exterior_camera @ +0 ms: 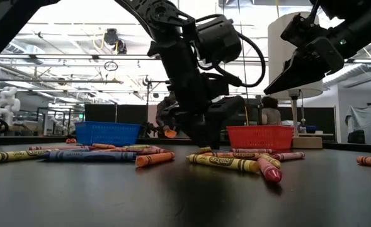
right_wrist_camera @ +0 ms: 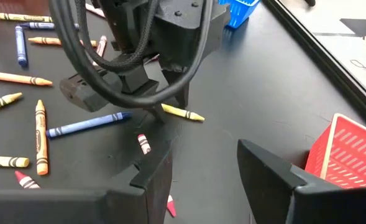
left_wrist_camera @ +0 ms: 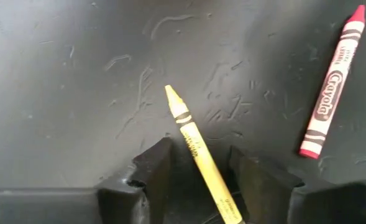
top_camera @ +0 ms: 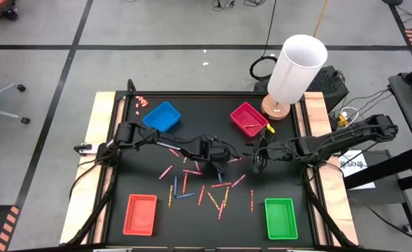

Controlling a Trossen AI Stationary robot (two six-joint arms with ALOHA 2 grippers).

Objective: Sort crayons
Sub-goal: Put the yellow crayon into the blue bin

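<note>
Several crayons in red, pink, orange, yellow and blue lie scattered flat on the black table. My left gripper points steeply down at mid-table, low over the surface. It is open, with one finger on each side of a yellow crayon that lies flat on the table. That crayon also shows in the right wrist view. A red crayon lies off to one side. My right gripper hovers open and empty above the table, right of the left one.
Four shallow trays sit near the table's corners: blue far left, magenta far right, red near left, green near right. A white cylinder on a wooden base stands past the far right corner.
</note>
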